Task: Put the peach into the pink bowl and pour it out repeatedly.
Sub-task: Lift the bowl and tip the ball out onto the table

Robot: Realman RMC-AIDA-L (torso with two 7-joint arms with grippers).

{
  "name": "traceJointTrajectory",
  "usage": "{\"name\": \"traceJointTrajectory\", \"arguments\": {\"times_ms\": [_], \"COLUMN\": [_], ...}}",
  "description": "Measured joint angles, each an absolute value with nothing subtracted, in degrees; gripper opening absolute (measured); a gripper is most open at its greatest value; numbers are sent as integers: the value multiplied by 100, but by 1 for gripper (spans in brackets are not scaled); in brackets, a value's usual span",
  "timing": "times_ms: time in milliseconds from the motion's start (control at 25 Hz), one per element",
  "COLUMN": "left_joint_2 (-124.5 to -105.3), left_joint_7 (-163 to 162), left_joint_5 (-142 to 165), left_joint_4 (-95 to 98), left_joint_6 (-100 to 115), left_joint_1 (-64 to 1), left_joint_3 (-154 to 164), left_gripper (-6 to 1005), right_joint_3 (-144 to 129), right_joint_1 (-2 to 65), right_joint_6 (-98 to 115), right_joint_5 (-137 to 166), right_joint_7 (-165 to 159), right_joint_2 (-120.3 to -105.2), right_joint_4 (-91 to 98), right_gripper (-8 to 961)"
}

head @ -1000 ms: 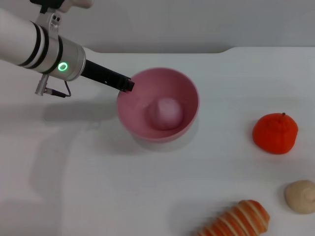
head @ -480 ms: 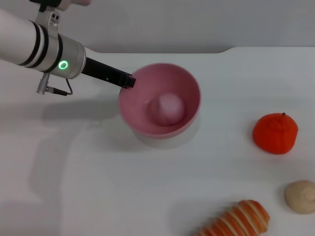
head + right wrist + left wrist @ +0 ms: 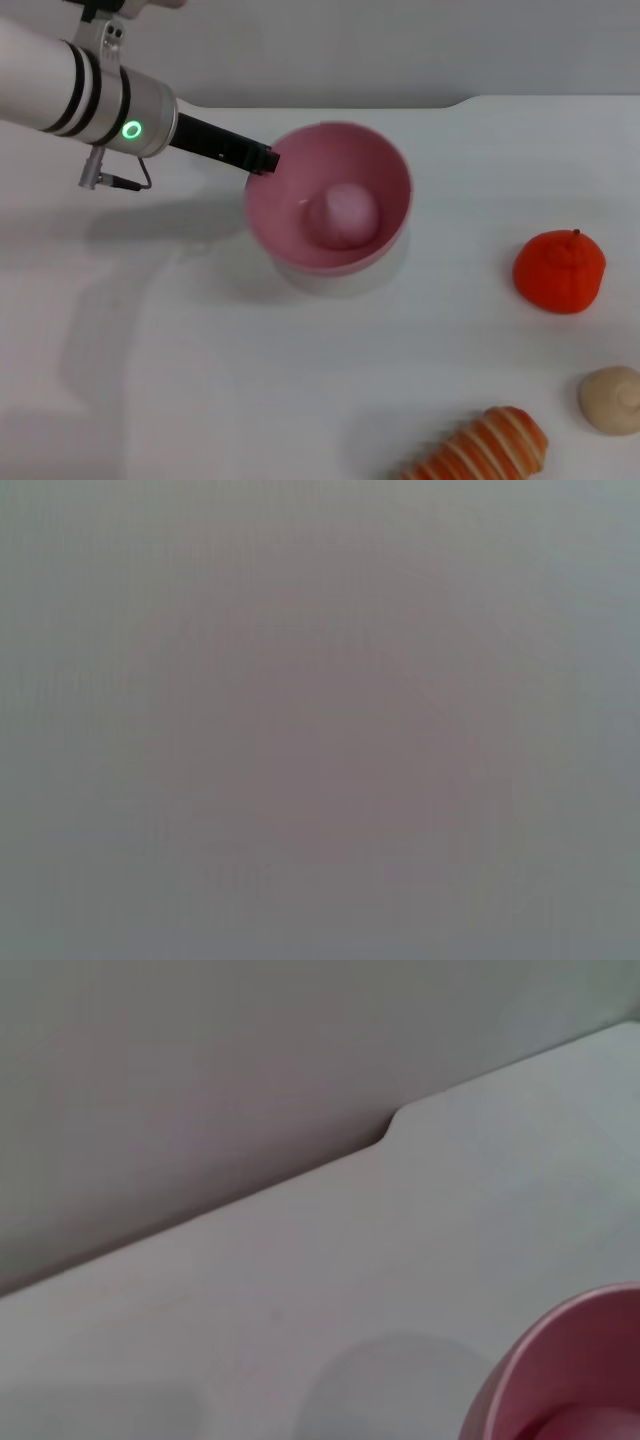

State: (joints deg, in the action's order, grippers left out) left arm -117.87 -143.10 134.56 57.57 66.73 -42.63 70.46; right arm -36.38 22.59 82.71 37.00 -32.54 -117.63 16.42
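Observation:
The pink bowl (image 3: 285,245) is near the middle of the white table in the head view, with a shadow under it as if lifted slightly. The pale-pink peach (image 3: 345,213) lies inside it. My left gripper (image 3: 265,160) reaches in from the left and is shut on the bowl's left rim. Part of the bowl's rim also shows in the left wrist view (image 3: 560,1370). The right gripper is out of view, and the right wrist view shows only plain grey.
An orange-red round fruit (image 3: 559,271) sits at the right. A beige lumpy ball (image 3: 611,399) and an orange-and-white striped item (image 3: 485,448) lie at the front right. The table's back edge (image 3: 330,103) runs behind the bowl.
The left gripper and the bowl, with the peach inside, have shifted a little to the right and risen slightly. The other items have not moved.

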Motion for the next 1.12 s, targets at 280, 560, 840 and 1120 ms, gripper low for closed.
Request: {"name": "traceJointTrajectory", "arguments": {"times_ms": [280,560,840,1120], "left_joint_2": [-11813,-11812,-11808,-11811], "left_joint_7": [-13548,-12856,-12446,-11552], "left_joint_5": [12650,11992,11985,12037], "left_joint_4": [5817,6220,7075,7403], "left_joint_6": [5665,4162,2415,499], "left_joint_1": [-3932,-3430,-2629,-2160], "left_joint_3": [7570,8646,10043,11515], "left_gripper": [57,58,58,59], "right_joint_3": [-3634,-3635,-3594,-3585], "right_joint_1": [2256,2256,2248,2236], "right_joint_6": [8270,8265,8177,8127], "right_joint_5": [3700,3700,3690,3670], "right_joint_7": [-3236,-3234,-3240,-3279], "right_joint_2": [-11769,-11791,-11812,-11827], "right_joint_4": [1634,1634,1635,1635], "right_gripper": [456,456,456,455]}}
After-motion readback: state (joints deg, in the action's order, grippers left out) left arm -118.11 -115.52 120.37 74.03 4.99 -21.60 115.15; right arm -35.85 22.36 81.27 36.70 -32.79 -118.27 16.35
